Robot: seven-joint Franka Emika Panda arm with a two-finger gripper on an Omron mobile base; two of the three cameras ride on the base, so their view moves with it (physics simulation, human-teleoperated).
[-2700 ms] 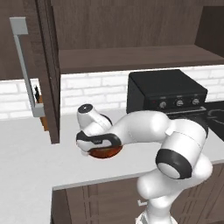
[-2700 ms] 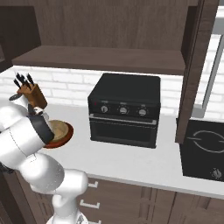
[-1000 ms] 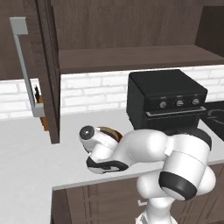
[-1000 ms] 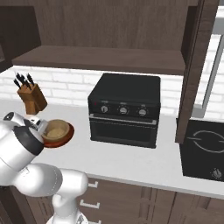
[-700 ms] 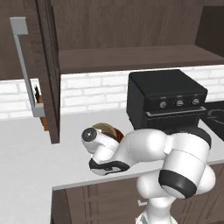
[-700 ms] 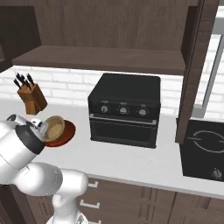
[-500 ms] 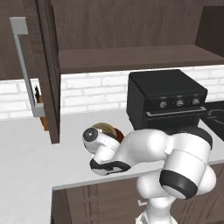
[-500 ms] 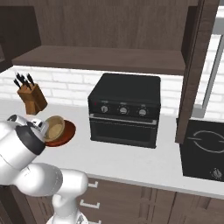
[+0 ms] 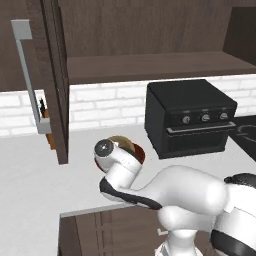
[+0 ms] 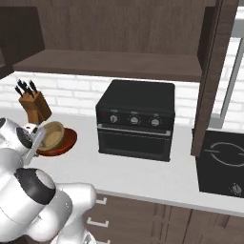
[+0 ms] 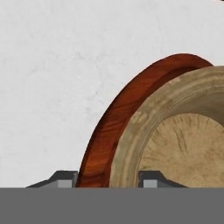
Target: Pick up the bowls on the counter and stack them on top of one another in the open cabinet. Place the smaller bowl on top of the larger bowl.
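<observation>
The small tan bowl [image 11: 183, 131] sits nested inside the wide reddish-brown bowl [image 11: 113, 131], and my gripper [image 11: 108, 178] is shut on their two rims, one fingertip outside the brown rim and one inside the tan bowl. In the right base view the stacked pair, tan bowl [image 10: 50, 135] in brown bowl [image 10: 67, 140], is tilted on edge just above the counter [image 10: 143, 176], with my gripper [image 10: 38, 143] at its left. From the left base camera the tan bowl [image 9: 121, 140] and brown rim [image 9: 139, 154] peek out behind my wrist. Above them, the open cabinet's shelf [image 9: 150, 65] is bare.
A black toaster oven [image 9: 190, 115] stands on the counter [image 9: 30, 185] right of the bowls. The open cabinet door [image 9: 55, 75] with its grey bar handle [image 9: 27, 75] hangs to the left. A knife block [image 10: 34, 105] stands by the wall, and a cooktop [image 10: 224, 162] lies far right.
The gripper has lifted the stacked bowls off the counter and tipped them up on edge; over the last second they rose and tilted slightly more.
</observation>
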